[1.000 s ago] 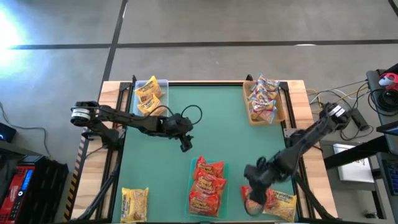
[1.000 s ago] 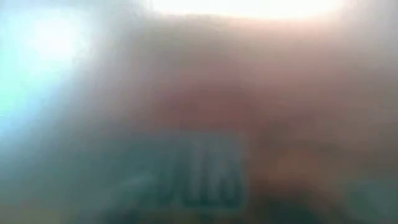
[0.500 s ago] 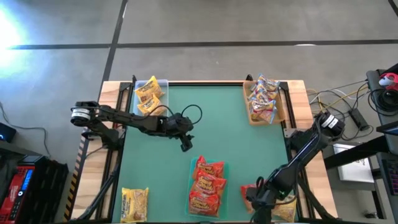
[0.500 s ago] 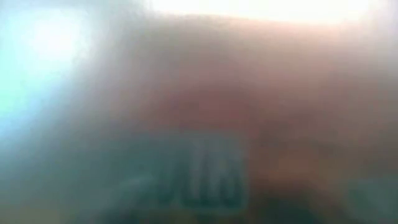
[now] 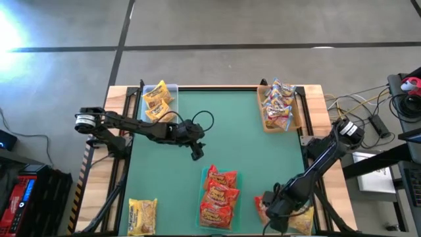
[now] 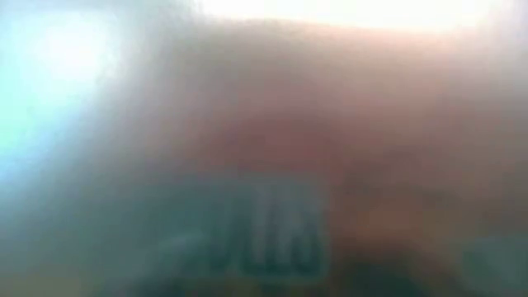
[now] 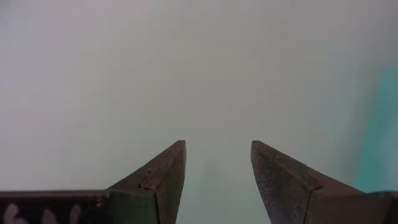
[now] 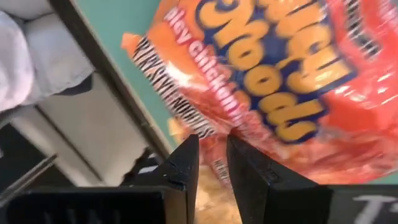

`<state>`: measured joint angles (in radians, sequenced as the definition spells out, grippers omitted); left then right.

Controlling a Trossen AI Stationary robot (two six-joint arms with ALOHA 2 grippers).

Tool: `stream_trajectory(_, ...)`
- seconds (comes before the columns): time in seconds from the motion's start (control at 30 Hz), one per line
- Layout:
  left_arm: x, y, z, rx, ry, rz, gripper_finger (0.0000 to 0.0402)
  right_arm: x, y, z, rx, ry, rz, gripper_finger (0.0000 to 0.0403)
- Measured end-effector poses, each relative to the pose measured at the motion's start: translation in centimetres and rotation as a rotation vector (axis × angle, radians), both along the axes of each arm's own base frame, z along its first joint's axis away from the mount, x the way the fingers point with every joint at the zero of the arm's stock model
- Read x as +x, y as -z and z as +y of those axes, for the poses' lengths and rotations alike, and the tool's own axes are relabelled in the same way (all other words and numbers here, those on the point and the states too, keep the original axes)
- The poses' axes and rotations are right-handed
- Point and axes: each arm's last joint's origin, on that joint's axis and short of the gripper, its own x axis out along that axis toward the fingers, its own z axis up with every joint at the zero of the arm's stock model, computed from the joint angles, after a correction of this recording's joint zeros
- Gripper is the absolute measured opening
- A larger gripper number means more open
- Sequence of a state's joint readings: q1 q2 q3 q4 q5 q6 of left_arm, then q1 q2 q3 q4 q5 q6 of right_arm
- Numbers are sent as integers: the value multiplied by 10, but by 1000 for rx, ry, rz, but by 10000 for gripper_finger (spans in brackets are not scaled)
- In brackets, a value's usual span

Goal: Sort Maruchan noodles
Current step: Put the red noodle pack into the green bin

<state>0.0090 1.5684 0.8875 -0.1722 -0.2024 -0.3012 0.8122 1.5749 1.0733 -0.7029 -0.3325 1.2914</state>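
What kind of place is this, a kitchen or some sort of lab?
Most likely a robotics lab or workshop, not a kitchen. Two dark robot arms work at a green-topped table on a bare concrete floor, with loose cables and equipment beside it. The ramen packets seem to be practice items.

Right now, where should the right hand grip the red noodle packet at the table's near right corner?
Grip the red noodle packet by its crimped striped end seam, coming from above: it lies flat, and the right hand is already at that thin flap.
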Motion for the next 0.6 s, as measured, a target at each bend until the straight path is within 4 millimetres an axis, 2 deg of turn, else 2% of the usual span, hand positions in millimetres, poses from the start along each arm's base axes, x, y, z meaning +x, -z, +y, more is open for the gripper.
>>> stream_trajectory(0.27,0,0,0,1,0,0,166,15,2,-18,-143,-104,-176,66)
stream_trajectory(0.47,0,0,0,1,0,1,166,29,3,-38,-337,-138,-303,64)
stream_trajectory(0.6,0,1,0,3,3,8,166,30,0,-36,-243,-134,-276,64)
